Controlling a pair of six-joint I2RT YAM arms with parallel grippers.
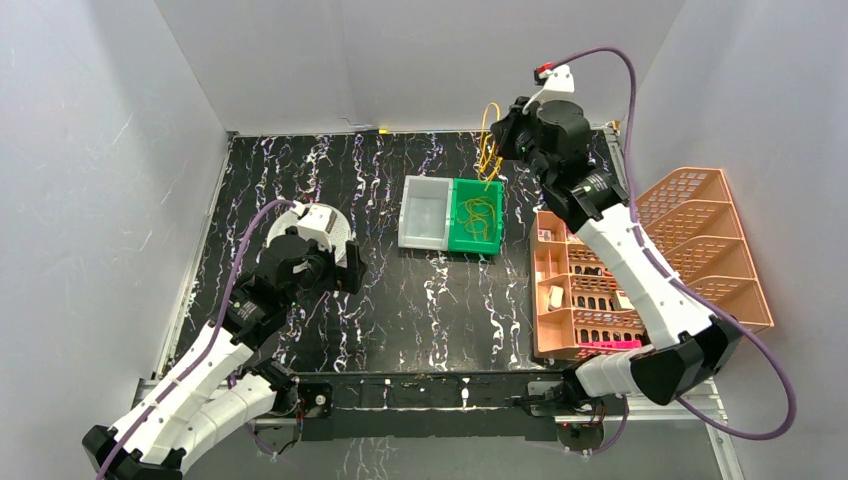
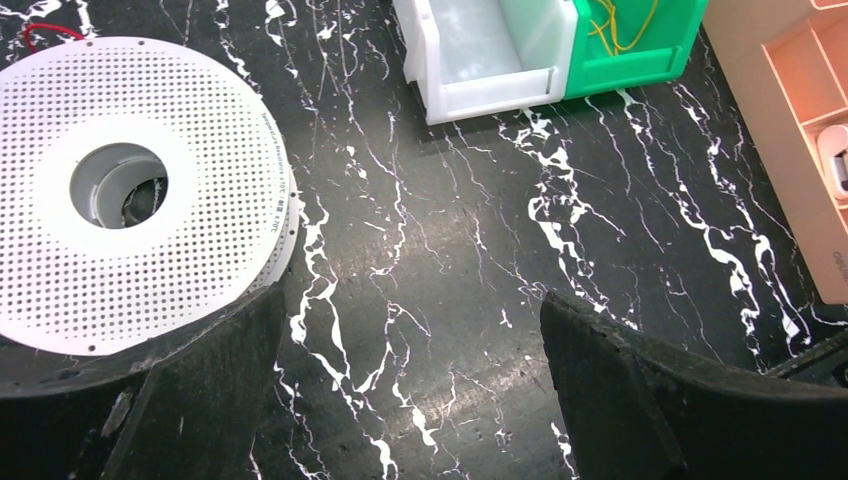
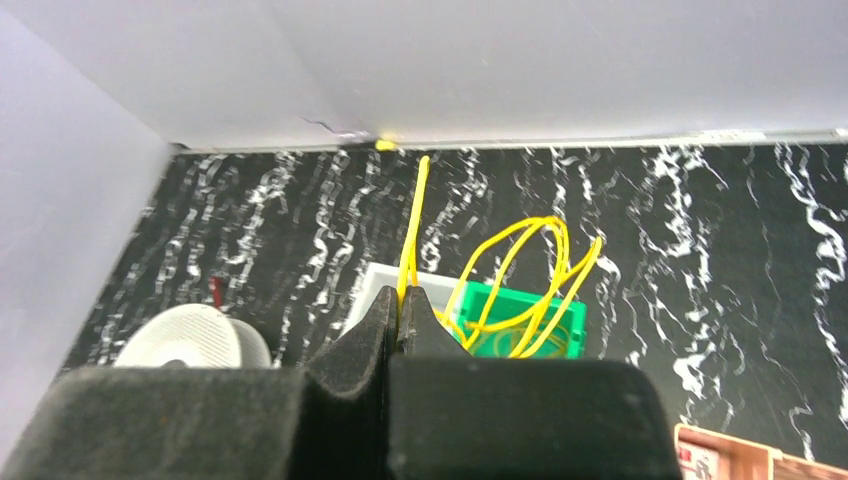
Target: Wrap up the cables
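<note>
White perforated spool (image 2: 200, 235) just beside wide-spread end effector (image 2: 408, 320)

Work surface: black tabletop with white marble veining (image 1: 400, 300), enclosed by plain pale grey panels (image 1: 420, 60) at rear and both sides. Near the centre rear, a translucent white open plastic bin (image 1: 424, 243) stands touching a green open plastic bin (image 1: 472, 247) on its right. At the right edge, an orange perforated plastic tiered organiser (image 1: 700, 215); one front compartment holds a small white block (image 1: 555, 297), and a flat pink item (image 1: 608, 344) lies at its near edge.
</note>
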